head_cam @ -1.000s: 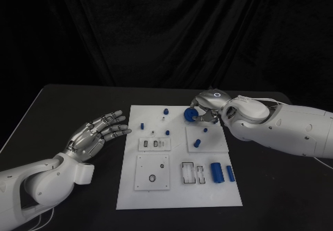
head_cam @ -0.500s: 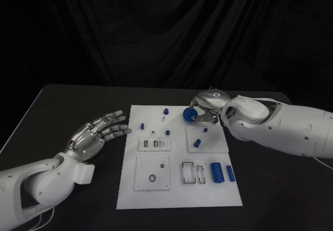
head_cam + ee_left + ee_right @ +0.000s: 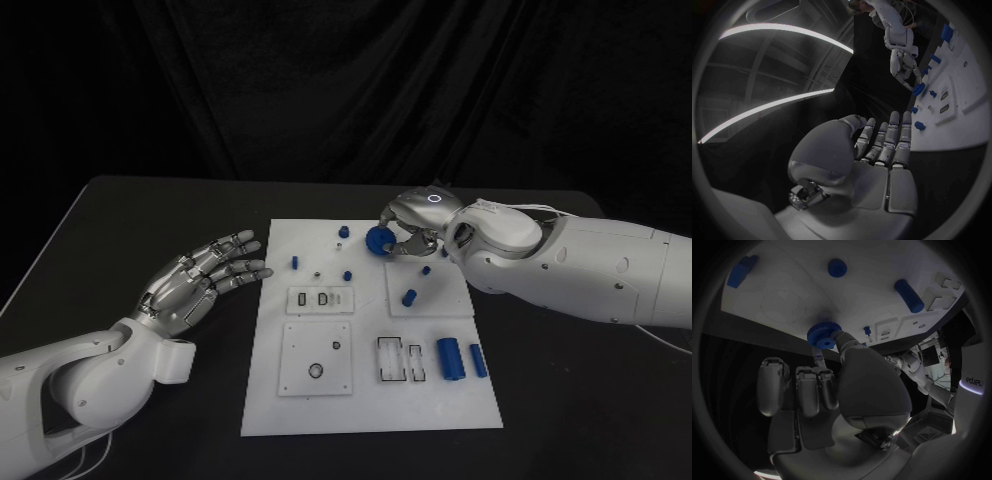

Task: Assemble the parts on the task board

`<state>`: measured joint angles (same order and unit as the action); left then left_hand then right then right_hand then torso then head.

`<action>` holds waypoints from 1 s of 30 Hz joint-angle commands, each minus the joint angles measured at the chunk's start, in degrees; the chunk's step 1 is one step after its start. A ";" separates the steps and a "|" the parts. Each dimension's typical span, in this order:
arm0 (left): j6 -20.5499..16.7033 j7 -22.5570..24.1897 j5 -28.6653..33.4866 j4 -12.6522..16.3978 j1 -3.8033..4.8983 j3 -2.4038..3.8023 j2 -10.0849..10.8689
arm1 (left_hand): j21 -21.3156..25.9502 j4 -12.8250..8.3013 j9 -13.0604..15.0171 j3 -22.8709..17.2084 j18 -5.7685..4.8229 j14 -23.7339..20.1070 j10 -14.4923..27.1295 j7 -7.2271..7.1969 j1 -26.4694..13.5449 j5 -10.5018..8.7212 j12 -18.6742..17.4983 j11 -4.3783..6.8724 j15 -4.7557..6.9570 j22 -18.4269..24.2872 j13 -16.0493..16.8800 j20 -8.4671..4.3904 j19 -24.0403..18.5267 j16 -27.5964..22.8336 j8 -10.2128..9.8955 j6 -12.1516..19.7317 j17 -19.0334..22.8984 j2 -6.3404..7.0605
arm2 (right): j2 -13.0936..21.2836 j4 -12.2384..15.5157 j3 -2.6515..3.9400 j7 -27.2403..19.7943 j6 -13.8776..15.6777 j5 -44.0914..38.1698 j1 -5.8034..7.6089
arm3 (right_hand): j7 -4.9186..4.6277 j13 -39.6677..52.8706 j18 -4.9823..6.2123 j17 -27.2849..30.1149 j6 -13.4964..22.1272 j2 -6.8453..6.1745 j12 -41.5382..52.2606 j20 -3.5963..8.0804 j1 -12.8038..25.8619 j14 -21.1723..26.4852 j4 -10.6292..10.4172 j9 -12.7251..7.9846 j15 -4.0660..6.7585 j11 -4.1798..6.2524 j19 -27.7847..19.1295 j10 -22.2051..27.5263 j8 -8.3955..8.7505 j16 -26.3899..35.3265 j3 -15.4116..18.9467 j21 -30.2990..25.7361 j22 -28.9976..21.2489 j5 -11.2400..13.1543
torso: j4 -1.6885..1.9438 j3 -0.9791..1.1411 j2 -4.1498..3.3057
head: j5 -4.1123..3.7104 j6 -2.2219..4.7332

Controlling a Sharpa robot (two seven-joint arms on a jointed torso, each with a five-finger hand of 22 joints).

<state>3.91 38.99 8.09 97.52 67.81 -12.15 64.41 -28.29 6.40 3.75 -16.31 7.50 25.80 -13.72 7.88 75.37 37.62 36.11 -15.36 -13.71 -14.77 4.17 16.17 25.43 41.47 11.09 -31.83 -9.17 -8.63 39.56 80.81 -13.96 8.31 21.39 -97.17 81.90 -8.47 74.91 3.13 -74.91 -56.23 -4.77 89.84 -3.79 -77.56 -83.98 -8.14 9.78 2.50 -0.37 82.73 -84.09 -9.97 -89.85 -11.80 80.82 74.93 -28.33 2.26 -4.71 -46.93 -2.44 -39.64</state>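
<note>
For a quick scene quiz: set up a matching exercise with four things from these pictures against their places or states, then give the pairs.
Things:
1. right robot hand
2. left robot hand
3. blue gear
4. two blue cylinders

Places or states:
A. lying side by side on the task board, near its right edge
B. open, fingers apart, over the black table left of the board
C. gripping a part above the board's far end
D. pinched between thumb and fingers

Pairs: 1-C, 2-B, 3-D, 4-A
</note>
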 commanded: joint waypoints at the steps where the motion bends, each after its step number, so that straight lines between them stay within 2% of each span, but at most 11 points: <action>1: 0.68 1.44 0.16 0.05 -0.07 0.04 -0.20 | 0.33 -0.01 -0.04 -0.26 -0.76 -0.29 -0.07 0.25 -0.43 -0.07 0.40 -0.34 0.04 0.08 0.05 0.13 -0.46 0.35 -0.32 -0.01 0.09 0.11 | -0.92 -0.09 0.07 -0.51 1.02 -0.32 0.11 | 3.96 15.09 -0.55 -15.09 -3.92 0.38 0.16 -0.17 -0.05 -6.02 -0.02 9.65 -0.17 -0.42 0.38 -5.91 -5.06 -0.15 -0.44 0.34 11.15 -0.21 | 0.00 0.00 0.00 | -0.14 -0.05; 18: 0.88 1.37 0.16 -0.45 -0.07 0.04 -1.02 | 0.32 -0.11 -0.02 -0.46 -0.79 -0.35 -0.10 0.30 -0.61 -0.09 0.50 -0.40 0.01 0.09 0.07 0.13 -0.52 0.43 -0.28 -0.09 0.12 0.10 | -6.61 -2.48 0.22 -1.60 -0.14 -0.32 0.09 | 3.61 15.09 -0.54 -15.09 -3.25 0.33 0.16 -0.45 0.19 -6.02 -0.13 9.75 -0.47 -0.74 0.38 -5.91 -4.55 -0.15 -0.81 0.27 11.19 0.96 | 0.10 -0.04 -0.03 | -0.58 -0.05; 24: 0.98 1.38 0.16 -0.59 -0.08 0.04 -1.21 | 0.32 -0.13 -0.02 -0.51 -0.80 -0.36 -0.10 0.31 -0.65 -0.09 0.51 -0.40 0.00 0.09 0.07 0.13 -0.53 0.45 -0.29 -0.04 0.13 0.10 | -7.76 -3.57 0.24 -1.61 -0.81 -0.32 0.07 | 3.31 15.09 -0.47 -15.09 -2.66 0.27 0.16 -0.63 0.27 -6.02 -0.16 9.69 -0.67 -1.00 0.19 -5.91 -3.99 -0.15 -1.09 -0.02 11.11 1.47 | 0.18 -0.07 -0.05 | -0.65 -0.04; 30: 1.01 1.39 0.16 -0.64 -0.08 0.04 -1.29 | 0.32 -0.13 -0.02 -0.51 -0.80 -0.36 -0.10 0.31 -0.65 -0.09 0.51 -0.40 0.00 0.09 0.07 0.13 -0.53 0.45 -0.29 -0.04 0.13 0.10 | -8.47 -4.22 0.25 -1.47 -1.83 -0.32 0.07 | 3.08 15.09 -0.41 -15.09 -2.26 0.22 0.16 -0.78 0.29 -6.02 -0.15 9.63 -0.84 -1.19 0.02 -5.91 -3.56 -0.15 -1.30 -0.26 11.05 1.66 | 0.09 -0.10 -0.04 | -0.69 -0.03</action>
<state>4.08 38.99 8.09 96.80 67.81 -12.15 63.24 -28.29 6.24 3.75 -16.48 7.50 25.80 -13.72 7.88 75.37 37.62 36.42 -15.36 -13.71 -14.77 4.17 16.38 25.23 41.70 11.09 -31.83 -9.10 -8.63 31.18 76.70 -13.77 7.08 20.66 -97.17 81.90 -8.15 74.90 3.12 -74.90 -55.92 -4.99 89.84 -4.21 -77.39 -83.98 -8.29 9.78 2.09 -1.18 82.72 -84.06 -10.04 -89.85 -12.76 80.67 74.91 -26.96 2.40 -4.78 -46.96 -3.07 -39.68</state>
